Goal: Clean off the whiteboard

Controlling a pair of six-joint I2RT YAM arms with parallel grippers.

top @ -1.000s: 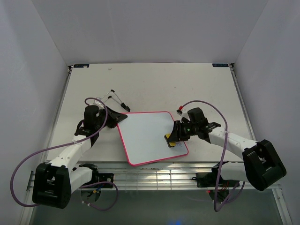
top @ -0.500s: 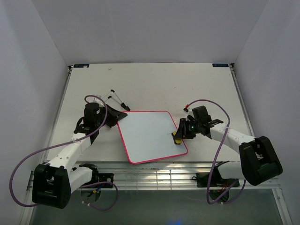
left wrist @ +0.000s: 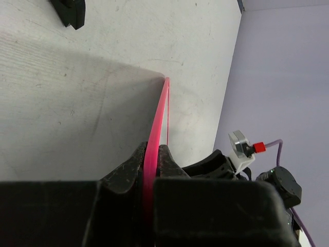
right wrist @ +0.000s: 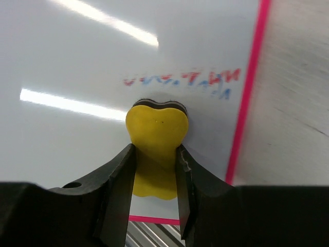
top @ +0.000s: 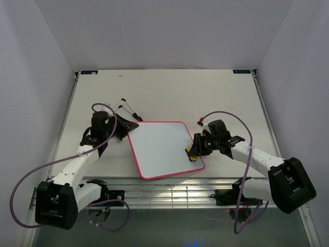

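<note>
The whiteboard, white with a pink-red rim, is tilted at the table's near middle, its upper left corner held up off the table. My left gripper is shut on its upper left corner; in the left wrist view the pink rim runs edge-on between the fingers. My right gripper is shut on a yellow sponge pressed onto the board near its right rim. Smeared red and blue writing shows on the white face just beyond the sponge.
A thin black and white wire object lies on the table behind the left gripper. A slatted metal rail runs along the near table edge. White walls close in the left, right and back sides.
The right gripper with the sponge moved up the board's right side, then came back down slightly and left. The left gripper keeps holding the corner.
</note>
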